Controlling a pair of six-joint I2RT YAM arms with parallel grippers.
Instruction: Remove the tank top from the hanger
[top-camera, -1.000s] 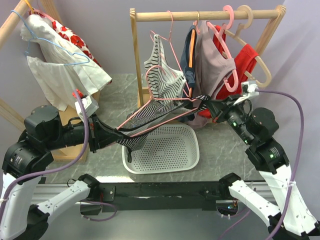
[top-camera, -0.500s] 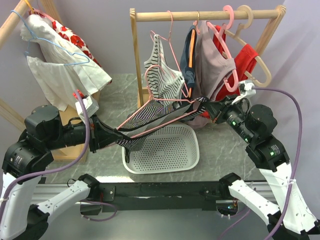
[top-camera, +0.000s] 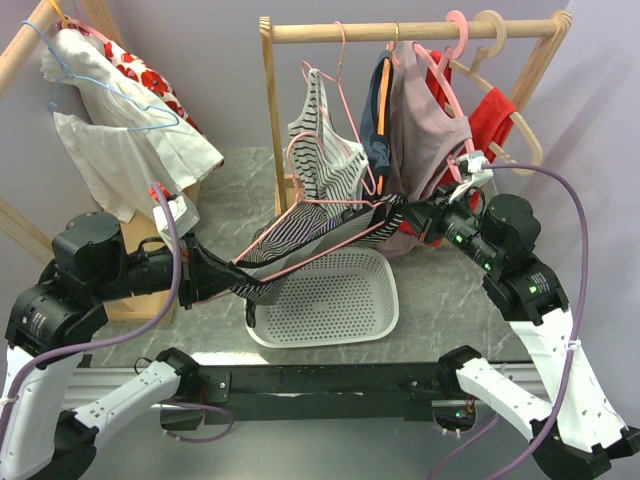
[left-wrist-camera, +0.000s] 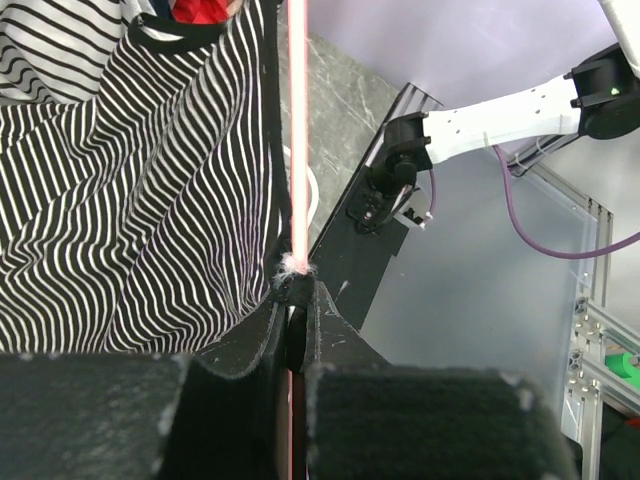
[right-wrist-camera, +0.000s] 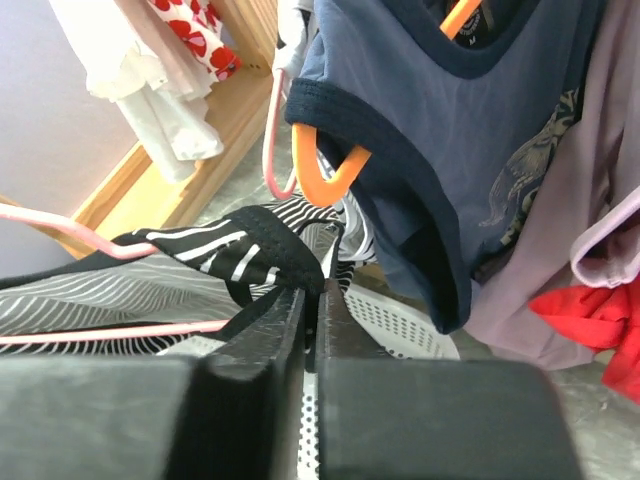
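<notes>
The black-and-white striped tank top (top-camera: 300, 232) hangs stretched on a pink wire hanger (top-camera: 318, 260), held level above the basket. My left gripper (top-camera: 240, 272) is shut on the hanger's lower end; in the left wrist view the pink wire (left-wrist-camera: 297, 130) runs out from between the closed left gripper (left-wrist-camera: 297, 292), with the striped cloth (left-wrist-camera: 120, 200) beside it. My right gripper (top-camera: 410, 212) is shut on the tank top's black-edged strap (right-wrist-camera: 245, 250). In the right wrist view the right gripper (right-wrist-camera: 318, 292) pinches the strap, and the hanger's arm (right-wrist-camera: 110, 332) lies to the left.
A white perforated basket (top-camera: 372, 322) sits under the garment. Behind it a wooden rack (top-camera: 400, 30) carries a striped top (top-camera: 325, 140), a navy top (top-camera: 383, 115), a mauve one (top-camera: 430, 125) and a red one (top-camera: 492, 118). A white floral garment (top-camera: 120, 130) hangs at left.
My right gripper has moved left and slightly down with the strap, slackening it along the hanger's arm. The left arm and hanger end have stayed put.
</notes>
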